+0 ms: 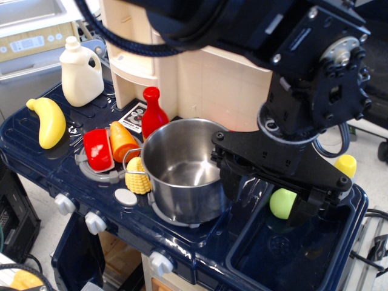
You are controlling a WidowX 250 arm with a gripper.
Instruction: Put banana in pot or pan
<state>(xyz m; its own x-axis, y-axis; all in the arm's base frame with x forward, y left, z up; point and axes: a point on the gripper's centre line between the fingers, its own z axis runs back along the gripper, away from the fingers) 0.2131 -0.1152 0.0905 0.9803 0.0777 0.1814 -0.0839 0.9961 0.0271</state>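
The yellow banana lies on the dark blue toy counter at the far left, apart from everything else. The shiny steel pot stands upright on the stove in the middle and looks empty. My gripper hangs to the right of the pot, over the left part of the sink, with its black fingers spread open. One finger is close to the pot's right wall. The gripper holds nothing and is far from the banana.
A yellow corn cob, orange carrot and red pepper sit left of the pot. A red bottle stands behind it, a white jug at back left. A green ball sits in the sink.
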